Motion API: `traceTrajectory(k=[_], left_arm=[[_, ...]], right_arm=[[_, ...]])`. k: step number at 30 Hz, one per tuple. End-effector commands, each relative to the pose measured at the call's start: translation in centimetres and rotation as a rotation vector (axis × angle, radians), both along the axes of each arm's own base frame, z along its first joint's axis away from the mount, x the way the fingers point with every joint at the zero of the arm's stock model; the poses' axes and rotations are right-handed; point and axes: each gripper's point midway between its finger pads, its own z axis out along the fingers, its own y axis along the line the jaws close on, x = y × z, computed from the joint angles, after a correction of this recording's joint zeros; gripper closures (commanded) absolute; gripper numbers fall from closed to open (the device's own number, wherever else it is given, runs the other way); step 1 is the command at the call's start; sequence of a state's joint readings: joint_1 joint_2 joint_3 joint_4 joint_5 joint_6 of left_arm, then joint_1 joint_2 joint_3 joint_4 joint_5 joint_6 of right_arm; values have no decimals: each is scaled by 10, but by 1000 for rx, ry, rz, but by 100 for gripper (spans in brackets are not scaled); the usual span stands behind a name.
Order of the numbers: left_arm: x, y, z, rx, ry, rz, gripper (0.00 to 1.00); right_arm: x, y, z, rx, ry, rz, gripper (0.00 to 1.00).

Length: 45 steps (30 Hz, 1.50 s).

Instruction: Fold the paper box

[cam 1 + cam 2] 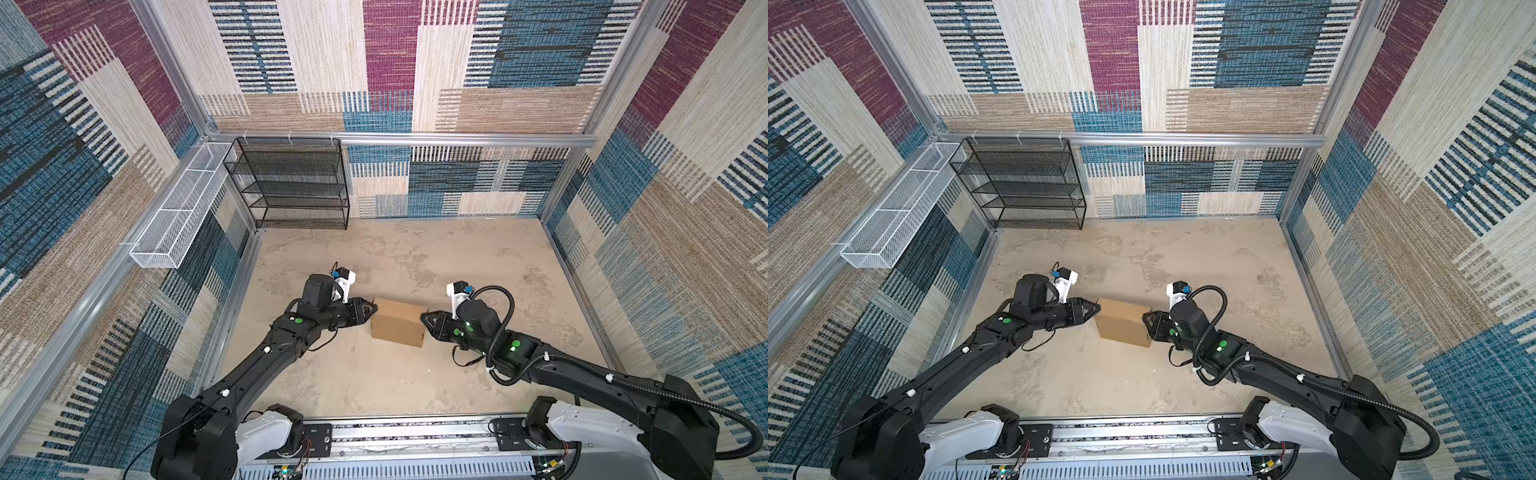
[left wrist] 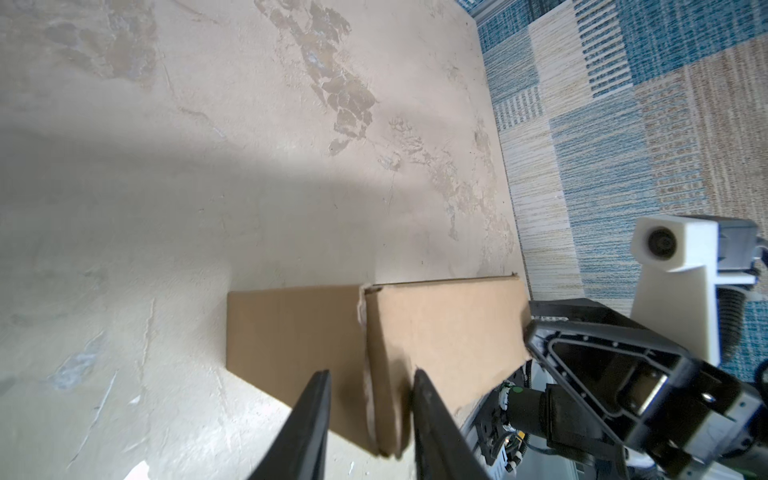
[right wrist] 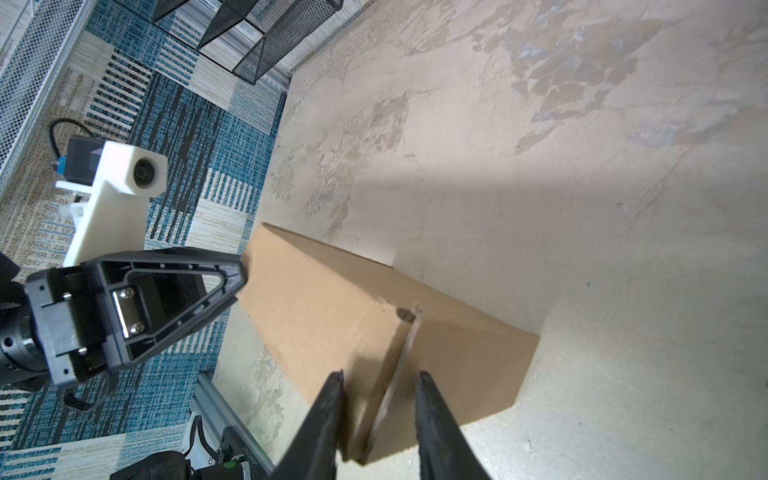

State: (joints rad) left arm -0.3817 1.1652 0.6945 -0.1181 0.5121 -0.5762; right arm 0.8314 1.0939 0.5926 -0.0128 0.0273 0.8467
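Box [image 1: 399,323] on the desk [image 1: 415,257], a hand at each end.

Far off to the box's back left, a white basket [image 1: 174,216] hangs on the side wall and a black rack [image 1: 291,185] stands against the back wall. The left hand [image 1: 375,308] lies low and reaches the box's left end at its top edge. In the left wrist view its fingers [image 2: 316,415] are partly spread, astride a folded edge of cardboard – whether they pinch it cannot be told. The box is folded up into a closed brown block, standing near the desk's middle between the two hands. The right hand [image 1: 423,314] meets the box's right end, also at the top edge. Its fingers [image 3: 328,415] are likewise partly spread with a cardboard seam between them – a grip cannot be told here either.
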Motion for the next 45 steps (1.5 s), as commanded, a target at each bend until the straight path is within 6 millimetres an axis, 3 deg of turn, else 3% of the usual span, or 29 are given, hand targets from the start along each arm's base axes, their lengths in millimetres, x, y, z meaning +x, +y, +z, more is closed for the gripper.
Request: traceTrajectory(k=[1, 2, 6, 8, 21, 30, 45], left_arm=[[-6, 4, -21, 24, 60, 14, 69], [-7, 4, -23, 21, 65, 14, 71], [-10, 6, -27, 19, 73, 28, 95], [-11, 7, -27, 18, 70, 31, 100], [-15, 6, -25, 0, 74, 29, 98], [-14, 5, -22, -13, 69, 28, 98], [-15, 4, -20, -26, 66, 28, 98]], right_arm=[[-6, -4, -16, -59, 39, 15, 69], [-6, -5, -16, -60, 37, 15, 69], [-6, -5, -16, -66, 35, 17, 72], [-6, -6, -15, -67, 32, 18, 73], [-3, -1, 1, -78, -12, 48, 65], [4, 4, 28, -67, -65, 49, 55], [1, -6, 8, -113, 4, 12, 53]])
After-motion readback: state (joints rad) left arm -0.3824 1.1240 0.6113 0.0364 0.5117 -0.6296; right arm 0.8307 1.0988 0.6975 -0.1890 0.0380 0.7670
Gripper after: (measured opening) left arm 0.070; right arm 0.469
